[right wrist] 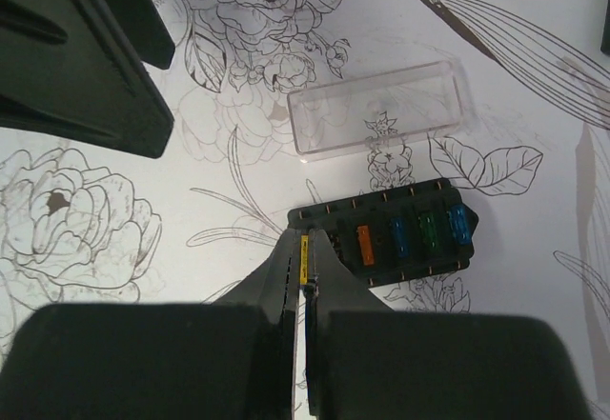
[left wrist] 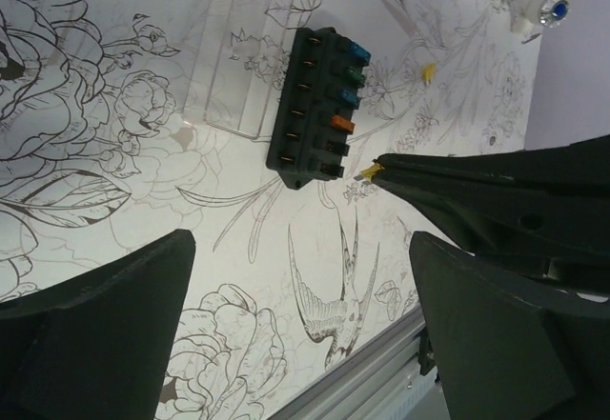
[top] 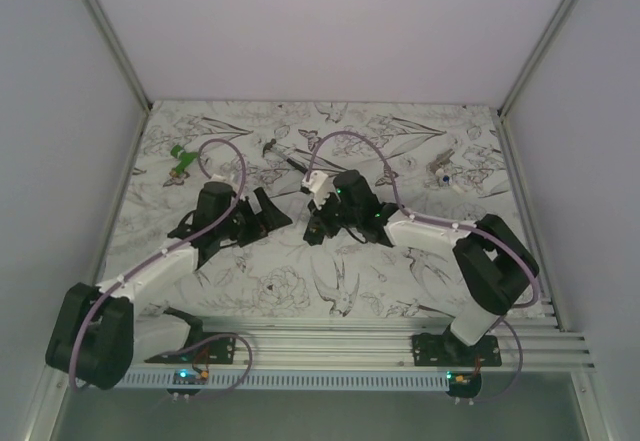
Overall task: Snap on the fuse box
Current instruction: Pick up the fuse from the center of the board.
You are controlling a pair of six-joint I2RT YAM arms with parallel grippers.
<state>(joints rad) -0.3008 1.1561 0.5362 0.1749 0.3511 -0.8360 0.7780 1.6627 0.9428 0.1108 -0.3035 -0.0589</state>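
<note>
The fuse box (left wrist: 315, 106) is laid flat on the flower-printed desk (left wrist: 114, 153) with its row of coloured fuses uncovered, and a clear lid (left wrist: 233, 77) is set just beside its long side. A yellow fuse (left wrist: 370, 169) is pinched in the closed right pincer (right wrist: 306, 249) at one end of the box, while the left pincer (left wrist: 300, 244) is spread wide and held back from the box. Farther beyond the box, a green piece (top: 182, 158), a thin dark tool (top: 280, 153) and a small white-and-blue part (top: 445, 175) are scattered.
</note>
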